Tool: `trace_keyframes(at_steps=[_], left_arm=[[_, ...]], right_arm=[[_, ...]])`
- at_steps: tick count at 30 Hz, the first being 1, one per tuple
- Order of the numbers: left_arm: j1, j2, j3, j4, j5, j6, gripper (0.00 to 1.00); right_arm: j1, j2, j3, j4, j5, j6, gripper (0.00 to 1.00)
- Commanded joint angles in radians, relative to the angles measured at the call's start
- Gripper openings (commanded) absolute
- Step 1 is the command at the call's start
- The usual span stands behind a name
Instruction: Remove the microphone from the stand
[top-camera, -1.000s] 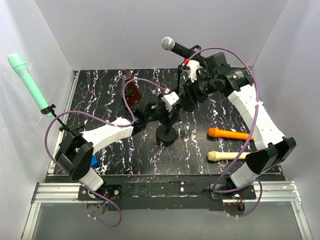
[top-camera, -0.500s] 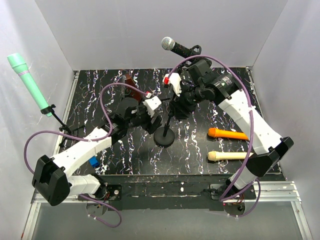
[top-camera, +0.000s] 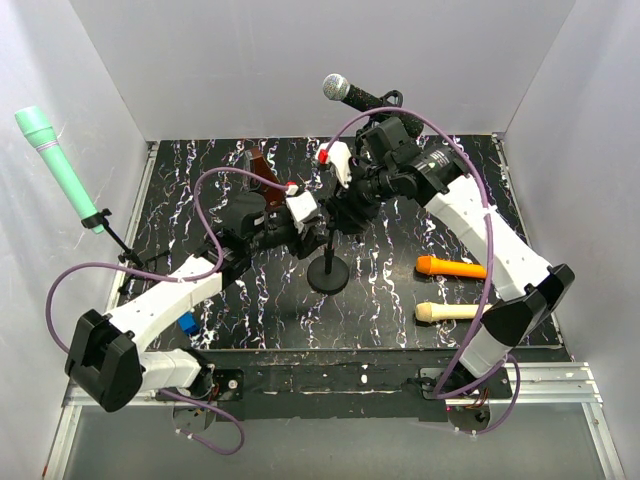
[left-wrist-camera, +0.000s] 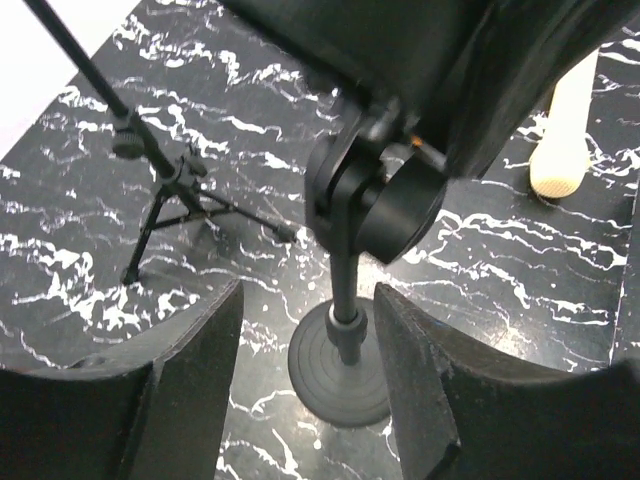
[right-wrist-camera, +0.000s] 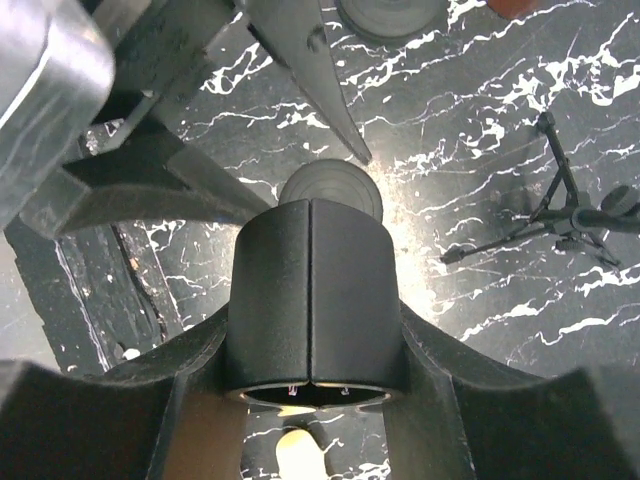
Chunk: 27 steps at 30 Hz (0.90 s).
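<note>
The black microphone (top-camera: 347, 93) with a silver mesh head leans high over the back of the table. The black clip on top of another stand sits between my right gripper's (right-wrist-camera: 313, 330) fingers, which press on it from both sides. The stand has a thin pole (left-wrist-camera: 345, 300) rising from a round black base (top-camera: 328, 272). My left gripper (left-wrist-camera: 310, 295) straddles that pole high up, open, with a gap on each side. In the top view the left gripper (top-camera: 318, 232) is just below the right gripper (top-camera: 352, 205).
A green microphone (top-camera: 55, 160) stands on a tripod stand (left-wrist-camera: 170, 190) at the far left. An orange microphone (top-camera: 455, 267) and a cream one (top-camera: 455, 311) lie at the right front. A small blue object (top-camera: 187, 324) lies near the left arm. White walls enclose the table.
The left arm has swung out and its gripper now sits at the stand's pole with its jaws narrower. The right gripper has shifted left and lower.
</note>
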<state>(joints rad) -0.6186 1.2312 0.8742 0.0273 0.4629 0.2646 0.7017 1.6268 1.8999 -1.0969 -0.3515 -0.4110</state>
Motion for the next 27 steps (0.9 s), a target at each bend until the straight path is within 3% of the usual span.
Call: trace_keyframes(at_steps=[1,11,16,17,21,23,27], left_arm=[[0.006,0.028,-0.003,0.132,0.103,-0.008,0.51],[0.016,0.034,-0.053,0.192,0.137,-0.042,0.37],[0.016,0.004,-0.098,0.191,0.115,-0.039,0.36],[0.016,-0.005,-0.106,0.178,0.105,-0.038,0.38],[0.016,-0.076,-0.129,0.051,0.016,-0.047,0.69],[0.017,-0.12,-0.133,-0.073,-0.021,-0.044,0.75],[0.017,-0.243,-0.164,-0.184,-0.05,-0.053,0.76]], right_arm=[[0.008,0.093,-0.025,-0.165,0.026,0.032,0.01],[0.03,0.226,0.123,-0.316,0.031,-0.006,0.01],[0.041,0.265,0.108,-0.334,0.051,-0.015,0.01],[0.042,0.269,0.102,-0.334,0.057,-0.015,0.01],[0.042,0.285,0.085,-0.33,0.063,-0.014,0.01],[0.042,0.294,0.08,-0.322,0.075,-0.012,0.01],[0.042,0.309,0.082,-0.281,0.095,0.018,0.01]])
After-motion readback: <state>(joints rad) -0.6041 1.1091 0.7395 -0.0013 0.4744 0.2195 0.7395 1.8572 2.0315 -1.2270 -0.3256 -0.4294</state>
